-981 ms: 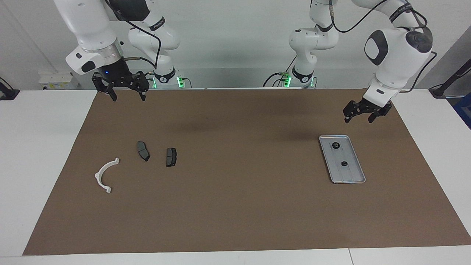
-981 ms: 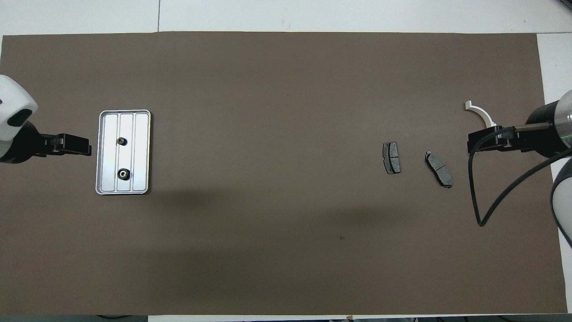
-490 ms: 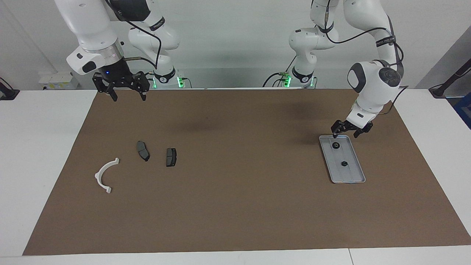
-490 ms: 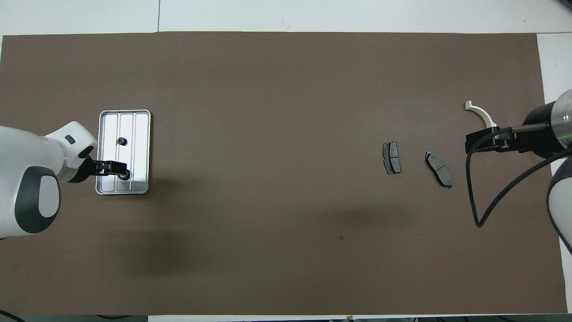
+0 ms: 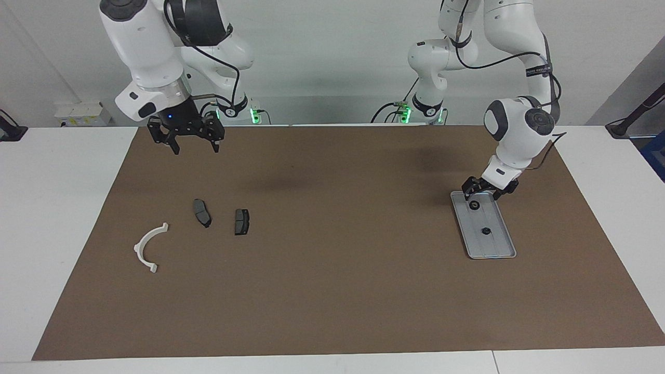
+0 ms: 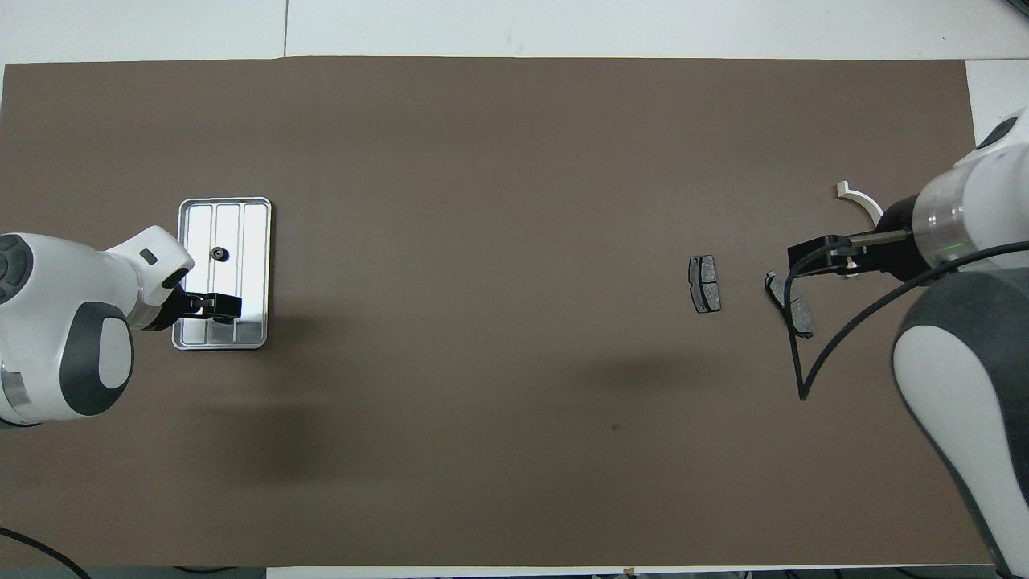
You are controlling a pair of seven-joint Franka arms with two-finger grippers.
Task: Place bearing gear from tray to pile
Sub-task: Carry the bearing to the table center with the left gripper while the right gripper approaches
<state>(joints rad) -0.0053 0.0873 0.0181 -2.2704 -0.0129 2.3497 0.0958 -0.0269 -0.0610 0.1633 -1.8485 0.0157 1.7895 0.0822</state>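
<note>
Tray (image 5: pixel 493 244) lying near the mat's left-arm end, holding two bearing gears; pile (image 5: pixel 200 228) toward the right-arm end. Left gripper (image 5: pixel 483 193), jaws open, hanging over the nearer gear (image 5: pixel 474 205). Right gripper (image 5: pixel 193 144) waiting open over the pile.

We see the tray (image 5: pixel 490 248) as bare silver metal with a ridged floor that catches the light. The brown mat (image 5: pixel 337 270) looks matt, like paper or card, on a smooth white table (image 5: pixel 57 208). The curved bracket (image 5: pixel 148 247) looks like matt white plastic; the two brake pads (image 5: pixel 202 212) are dull dark grey. The arm shells (image 5: pixel 519 130) are glossy white plastic.
</note>
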